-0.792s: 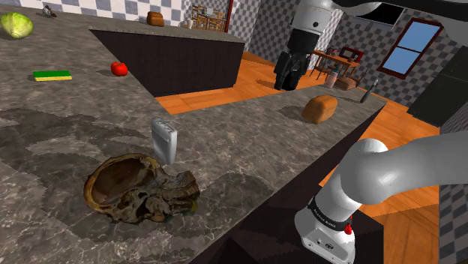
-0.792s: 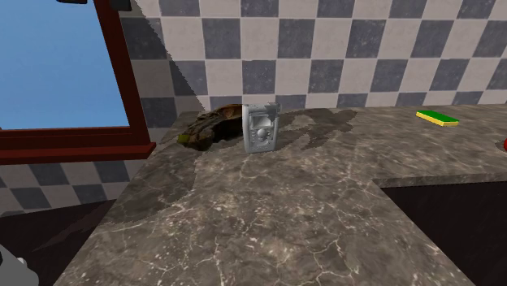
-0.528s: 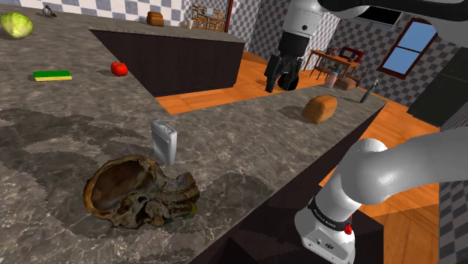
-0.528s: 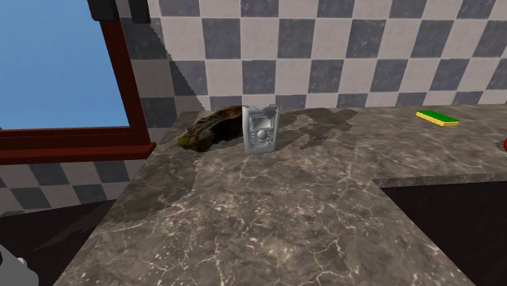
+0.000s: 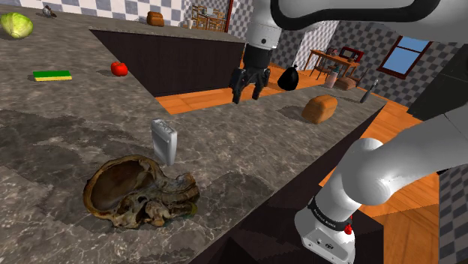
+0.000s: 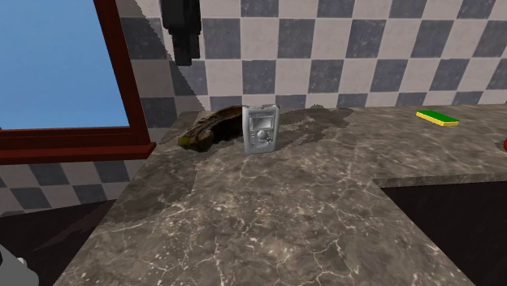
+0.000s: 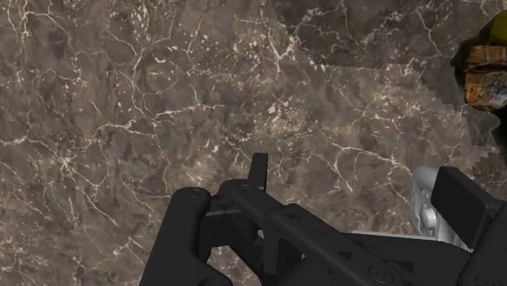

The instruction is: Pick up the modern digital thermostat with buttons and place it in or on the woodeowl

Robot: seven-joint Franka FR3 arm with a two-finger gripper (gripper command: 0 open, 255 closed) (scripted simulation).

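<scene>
The thermostat [image 5: 165, 140] is a small grey box with a round dial and buttons [image 6: 262, 128], standing upright on the dark marble counter. Right beside it lies the gnarled brown wooden bowl [image 5: 135, 191], hollow side up; in the second exterior view the bowl [image 6: 210, 126] sits behind the thermostat. My gripper [image 5: 247, 90] hangs open and empty, high above the counter and off to the shoulder view's right of the thermostat. It drops in from the top in the second exterior view [image 6: 185, 50]. In the wrist view the thermostat [image 7: 424, 210] and a bit of bowl [image 7: 486, 63] lie beyond one finger [image 7: 459, 195].
A loaf of bread [image 5: 320, 107] lies near the counter's far right corner. A red fruit [image 5: 119, 68], a green-yellow sponge [image 5: 52, 75] and a lettuce [image 5: 16, 25] sit far left. The counter [image 5: 247, 161] drops off close to the bowl. A window [image 6: 61, 73] flanks the counter.
The arm has swung toward the shoulder view's left, from beyond the counter to over it, nearer the thermostat. The gripper has come down into the second exterior view. Thermostat and bowl have not moved.
</scene>
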